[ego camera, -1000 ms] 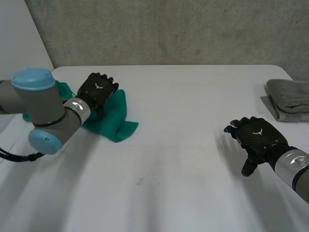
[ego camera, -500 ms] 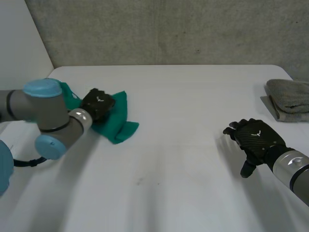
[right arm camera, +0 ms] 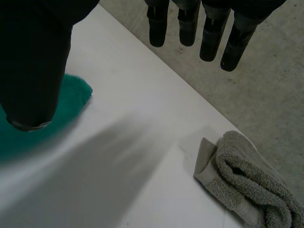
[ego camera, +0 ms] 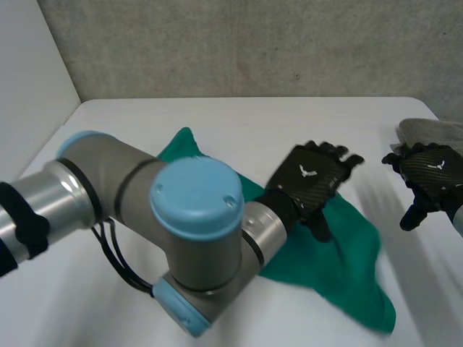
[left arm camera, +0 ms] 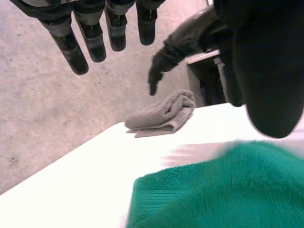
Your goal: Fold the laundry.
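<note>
Green terry cloth (ego camera: 347,267) lies loosely spread across the middle of the white table (ego camera: 239,116), one corner pointing to the far left and the bulk running to the near right. The left arm (ego camera: 108,188) reaches across it. The left hand (ego camera: 312,177) sits over the cloth's middle, fingers straight and thumb well apart from them, clamping nothing. The palm does not press the fabric, as the hand is well above it.

Further right, the right hand (ego camera: 432,170) hovers off the cloth, fingers likewise straight and spread, empty. Just beside it a grey towel (right arm camera: 251,185) rests folded at the table's far right edge.

The step in hand looks like laying the green cloth flat before the first fold. Next, each hand probably needs to take a corner or edge and draw the wrinkles out.
</note>
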